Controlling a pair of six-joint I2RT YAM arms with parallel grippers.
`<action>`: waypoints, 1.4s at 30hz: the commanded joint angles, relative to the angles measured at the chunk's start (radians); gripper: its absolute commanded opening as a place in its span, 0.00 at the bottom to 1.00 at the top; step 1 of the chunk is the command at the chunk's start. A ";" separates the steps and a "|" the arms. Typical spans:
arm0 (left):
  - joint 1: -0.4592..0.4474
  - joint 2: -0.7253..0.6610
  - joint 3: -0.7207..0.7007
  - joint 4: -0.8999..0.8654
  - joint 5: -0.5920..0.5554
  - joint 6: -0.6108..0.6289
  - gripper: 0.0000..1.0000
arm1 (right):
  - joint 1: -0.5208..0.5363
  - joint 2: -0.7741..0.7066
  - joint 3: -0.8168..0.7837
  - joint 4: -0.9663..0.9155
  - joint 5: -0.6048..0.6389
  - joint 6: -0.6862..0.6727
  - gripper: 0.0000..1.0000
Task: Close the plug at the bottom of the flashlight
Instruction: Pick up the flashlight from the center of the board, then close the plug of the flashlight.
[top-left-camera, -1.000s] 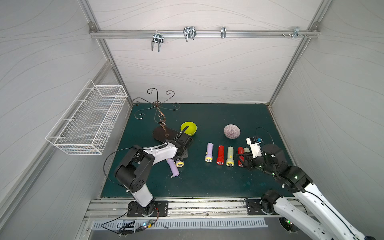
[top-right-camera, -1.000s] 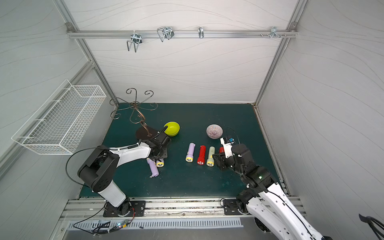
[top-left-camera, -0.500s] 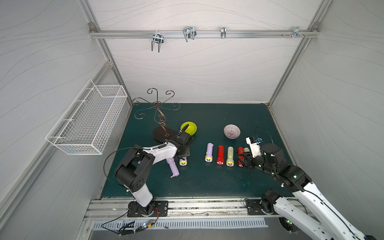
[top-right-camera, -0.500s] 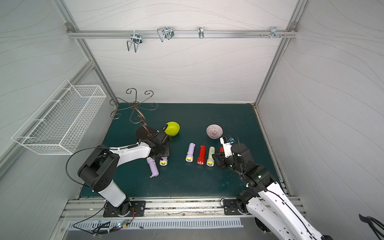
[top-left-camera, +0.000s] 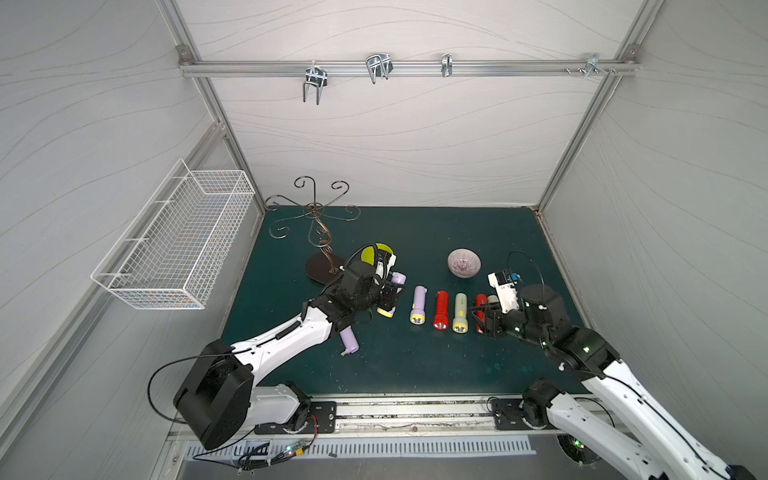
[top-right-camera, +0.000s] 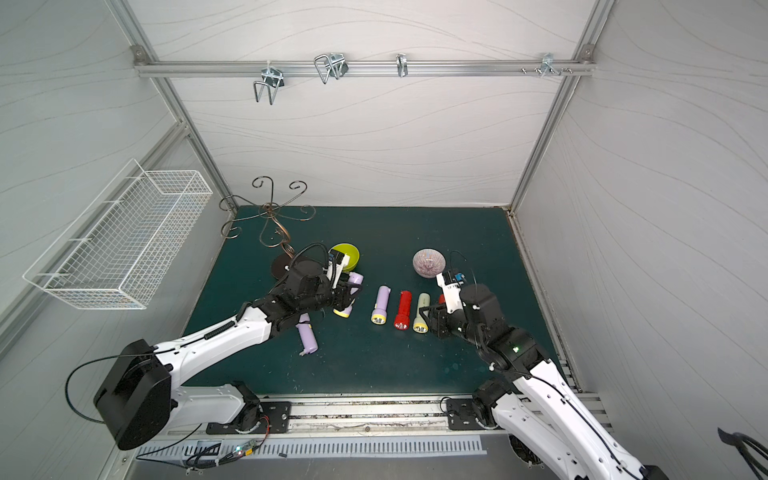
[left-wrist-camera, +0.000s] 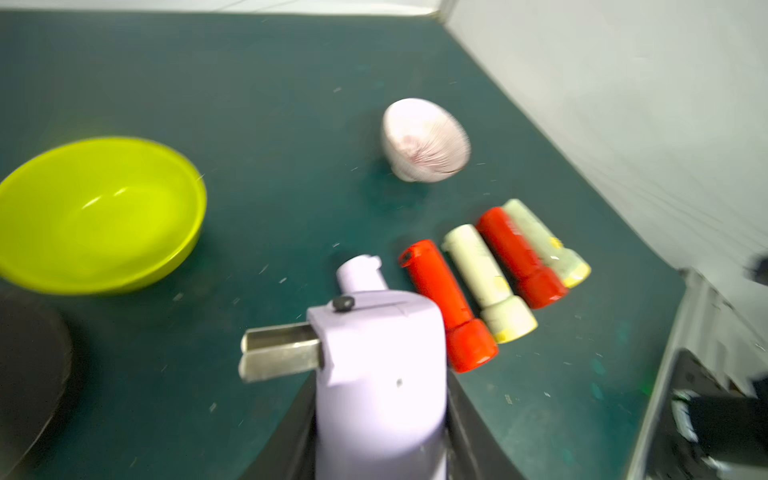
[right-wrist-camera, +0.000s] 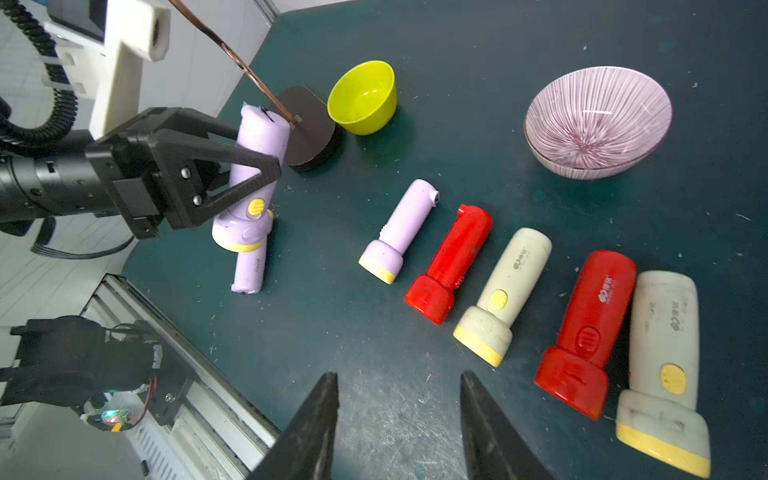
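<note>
In both top views my left claw (top-left-camera: 392, 293) is clamped across the lilac flashlight (top-left-camera: 399, 278). It holds the flashlight clear of the tabletop (top-left-camera: 415, 365), head down, just beside the yellow-green bowl (top-left-camera: 368, 255). My right claw (top-left-camera: 483, 319) hangs well apart from it, at the far end of the row of flashlights (top-left-camera: 441, 309). I judge the step in hand is bringing the two together, so I would swing the tail toward the right arm rather than regrip. From up here the plug is too small to make out, and the left wrist covers much of the body.

In the left wrist view the flashlight (left-wrist-camera: 378, 374) fills the foreground. Two metal prongs (left-wrist-camera: 282, 353) stick out sideways from its tail, so the plug is open. To close it well I would press on the flat of the prongs near their tips and fold them toward the body, with the left grip firm so the body cannot twist. The picture is blurred, the claw's own fingers show only as dark edges, and I cannot see the hinge.

In the right wrist view my right claw (right-wrist-camera: 397, 415) has its jaws apart with nothing between them, over bare tabletop. The left claw (right-wrist-camera: 249, 166) grips the flashlight (right-wrist-camera: 259, 137) mid-body, above a second lilac flashlight (right-wrist-camera: 249, 270) lying flat. The prongs are hidden here, and the copper stand stem (right-wrist-camera: 232, 54) crosses the tail. I would therefore steer by the left wrist view.
</note>
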 joint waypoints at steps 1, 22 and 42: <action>0.007 0.012 0.065 0.089 0.225 0.169 0.00 | 0.005 0.034 0.036 0.135 -0.119 -0.021 0.50; 0.110 0.024 0.399 -0.346 1.197 0.573 0.00 | -0.020 0.246 0.208 0.551 -0.524 -0.083 0.64; 0.248 0.042 0.460 -0.592 1.444 0.831 0.00 | 0.336 0.348 0.440 0.292 -0.285 -0.592 0.53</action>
